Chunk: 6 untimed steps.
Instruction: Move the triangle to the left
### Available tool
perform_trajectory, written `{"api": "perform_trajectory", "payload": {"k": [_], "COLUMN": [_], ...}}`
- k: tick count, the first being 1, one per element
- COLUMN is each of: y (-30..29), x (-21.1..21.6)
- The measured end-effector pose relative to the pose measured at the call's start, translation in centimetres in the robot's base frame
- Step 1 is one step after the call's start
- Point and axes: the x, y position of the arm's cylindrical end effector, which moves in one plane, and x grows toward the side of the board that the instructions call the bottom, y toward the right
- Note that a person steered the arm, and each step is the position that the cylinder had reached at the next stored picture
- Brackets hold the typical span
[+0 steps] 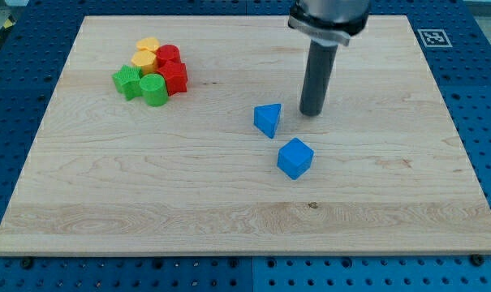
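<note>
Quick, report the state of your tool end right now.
No gripper: just a rod, holding nothing.
My tip rests on the board, just to the view's right of the blue triangle, apparently not touching it, and above the blue cube.

- My tip (312,113) sits just right of the triangle (268,120).
- The cube (295,157) lies below both, near the triangle.
- A cluster of blocks (152,71) sits well apart, toward the board's (107,203) upper left.

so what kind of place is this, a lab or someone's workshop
Most likely a robotics lab bench. A wooden board lies on a blue perforated table with a fiducial marker at one corner, and my tip stands just right of the blue triangle.
</note>
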Motion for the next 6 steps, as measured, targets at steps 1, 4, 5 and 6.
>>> {"api": "perform_trajectory", "payload": {"k": [1,4,5,6], "y": [-2.8,-8.6,-8.6,-9.5], "x": [0.7,0.7,0.7,0.7]}}
